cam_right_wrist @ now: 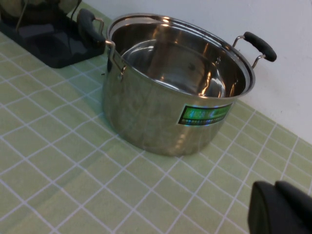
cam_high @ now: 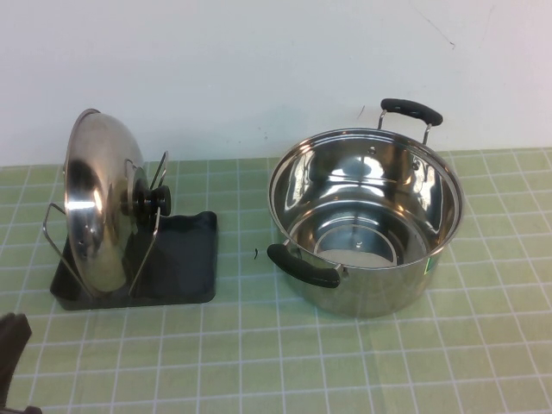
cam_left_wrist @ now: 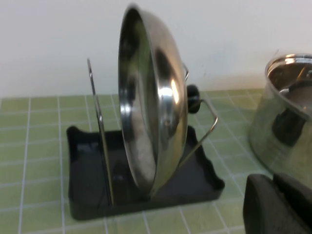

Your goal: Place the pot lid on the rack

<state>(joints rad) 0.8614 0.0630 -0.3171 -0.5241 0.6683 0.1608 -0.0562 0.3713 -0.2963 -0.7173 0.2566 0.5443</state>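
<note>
The pot lid (cam_high: 99,203), shiny steel with a black knob (cam_high: 155,201), stands on its edge in the rack (cam_high: 185,276), leaning between the wire loops on the dark grey tray. The left wrist view shows the lid (cam_left_wrist: 156,112) upright between the wires (cam_left_wrist: 100,131) on the tray (cam_left_wrist: 87,195). My left gripper (cam_left_wrist: 275,179) is shut and empty, pulled back from the rack towards the table's front left corner (cam_high: 12,345). My right gripper (cam_right_wrist: 275,185) is shut and empty, low over the table in front of the pot; it is out of the high view.
The deep steel pot (cam_high: 362,220) with two black handles stands open, right of the rack, and shows in the right wrist view (cam_right_wrist: 175,83). A white wall runs behind the green tiled table (cam_high: 285,362).
</note>
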